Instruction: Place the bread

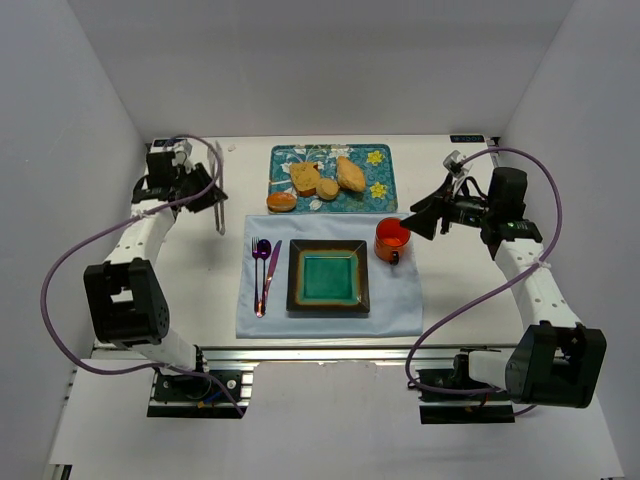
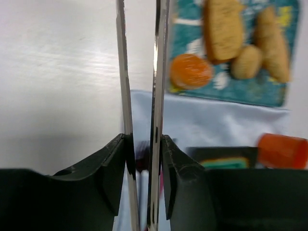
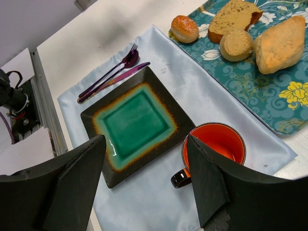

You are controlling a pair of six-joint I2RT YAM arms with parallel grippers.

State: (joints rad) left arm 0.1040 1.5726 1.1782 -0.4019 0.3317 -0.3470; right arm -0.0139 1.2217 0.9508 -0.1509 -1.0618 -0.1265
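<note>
bread (image 1: 305, 178): flat brown slice lying on the far-left part of the tray (image 1: 385, 162), untouched by either gripper; also seen from the left wrist (image 2: 222, 29) and right wrist (image 3: 234, 18).
tray neighbours: round roll (image 1: 328, 189) just beside the slice on its near-right; oval loaf (image 1: 351, 174) further right; glazed bun (image 1: 282, 200) at the tray's near-left corner.
tray: teal, floral, set at the far middle of the table (image 1: 190, 270), its near edge meeting the cloth (image 1: 400, 310).
plate (image 1: 328, 279): square, dark rim, green centre, placed mid-cloth, near of the tray.
cutlery (image 1: 262, 270): purple fork, spoon and knife laid on the cloth just left of the plate.
mug (image 1: 392, 240): orange, on the cloth at the plate's far-right corner.
left gripper (image 1: 207, 192): clamped on thin metal tongs (image 1: 220, 215), held over bare table left of the tray and well apart from the bread; in the wrist view the fingers (image 2: 115, 159) are pressed on both blades (image 2: 157, 72), with a narrow gap left between them.
right gripper (image 1: 418, 222): jaws spread wide, nothing held, positioned just right of the mug; plate framed between its fingers and mug partly behind the right finger in the wrist view (image 3: 145, 139).
</note>
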